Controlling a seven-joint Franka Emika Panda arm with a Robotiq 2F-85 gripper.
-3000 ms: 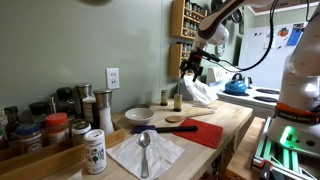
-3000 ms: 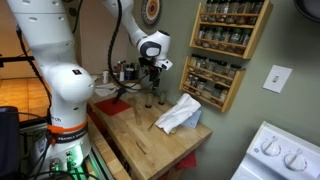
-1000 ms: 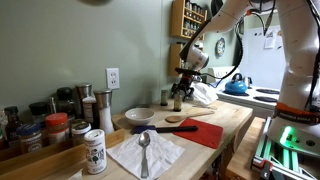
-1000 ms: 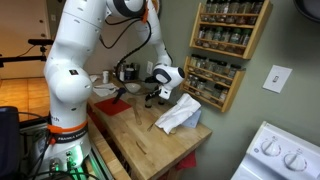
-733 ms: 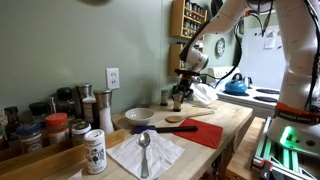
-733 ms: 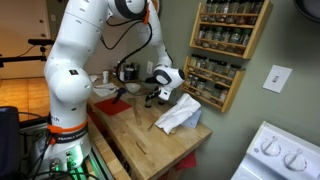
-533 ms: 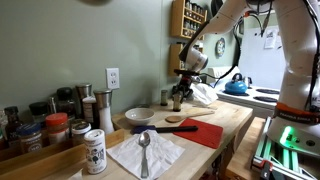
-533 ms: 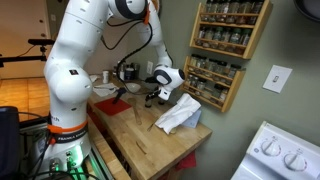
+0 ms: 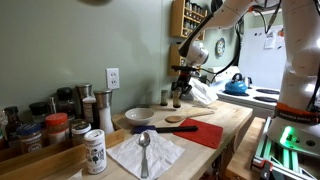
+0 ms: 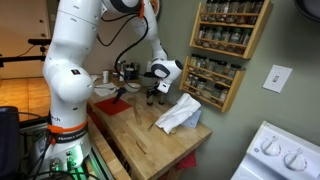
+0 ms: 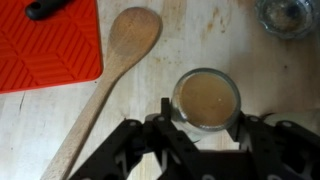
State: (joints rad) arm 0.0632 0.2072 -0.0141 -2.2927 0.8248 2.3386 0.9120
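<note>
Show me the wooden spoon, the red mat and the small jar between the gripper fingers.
wooden spoon [image 11: 132, 35]: wrist view, on its bowl.
red mat [image 11: 45, 55]: wrist view, on its ribbed middle.
small jar [image 11: 207, 97]: wrist view, on its brown top.

Wood counter [image 11: 215, 45] w/ spoon [image 11: 108, 82], red mat [image 11: 45, 50]

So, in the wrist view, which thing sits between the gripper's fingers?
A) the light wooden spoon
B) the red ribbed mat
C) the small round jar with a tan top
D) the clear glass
C: the gripper is shut on both sides of the small round jar with a tan top, while the light wooden spoon lies free beside it.
</note>
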